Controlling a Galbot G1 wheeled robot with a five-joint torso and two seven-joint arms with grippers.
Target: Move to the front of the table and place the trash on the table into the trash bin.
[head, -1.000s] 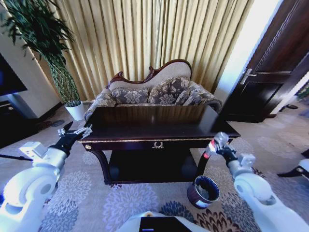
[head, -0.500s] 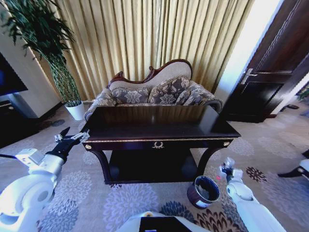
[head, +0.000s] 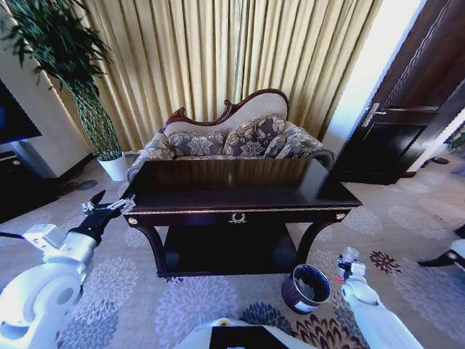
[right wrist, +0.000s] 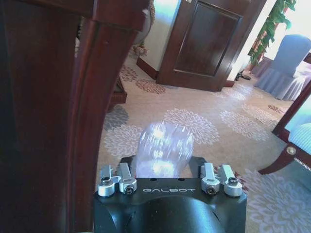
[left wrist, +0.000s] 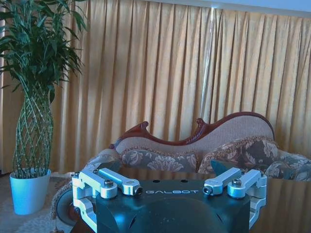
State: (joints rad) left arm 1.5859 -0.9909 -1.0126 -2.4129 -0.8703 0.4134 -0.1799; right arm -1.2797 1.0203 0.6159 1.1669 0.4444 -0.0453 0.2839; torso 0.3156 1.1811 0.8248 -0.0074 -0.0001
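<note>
Lower right of head view, right gripper (head: 347, 263) opening around the clear plastic bottle (right wrist: 164, 148), low, just beside trash bin (head: 306, 288) & right of it. Step looks like the drop: I'm letting go of it now. Left gripper (head: 109, 205), fingers spread & empty, hangs mid-left by table's corner.

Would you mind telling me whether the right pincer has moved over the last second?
Yes. The right pincer, now releasing the bottle, has dropped from beside the table corner to just right of the trash bin.
</note>
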